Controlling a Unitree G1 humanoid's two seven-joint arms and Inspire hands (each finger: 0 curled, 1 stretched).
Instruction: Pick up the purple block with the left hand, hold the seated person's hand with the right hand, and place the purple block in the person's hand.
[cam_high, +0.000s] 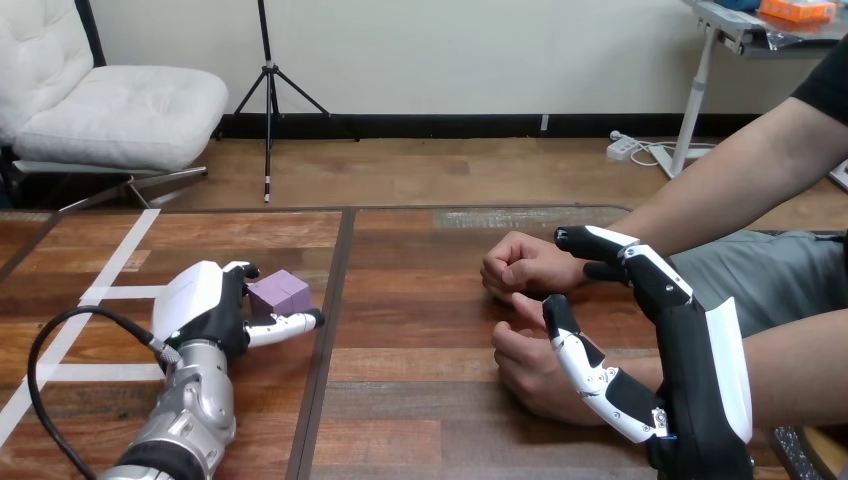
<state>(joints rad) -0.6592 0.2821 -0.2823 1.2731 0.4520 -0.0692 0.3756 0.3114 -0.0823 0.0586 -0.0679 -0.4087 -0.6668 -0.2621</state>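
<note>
Fingers (246, 270) and thumb (285, 325) of the left hand (200, 300) were closed on the purple block (280, 292), which was pinched between them on the left half of the wooden table (420, 310), just left of the dark seam (330, 340) running from near to far. Whether the block was raised off the boards could not be told. The silver forearm (185, 420) was seen at the near left, and white tape lines (105, 275) were laid on the table to the left of that hand.

At the right, the right hand (690, 350) was held released, with its fingers (595, 240) stretched leftward and its thumb (565, 335) spread apart from them. The person's far hand (520, 265) was clenched on the table just left of those fingertips. The person's near hand (530, 370) was curled beneath the thumb. Neither was seen to be gripped, and whether the thumb touched the near hand could not be judged.
</note>
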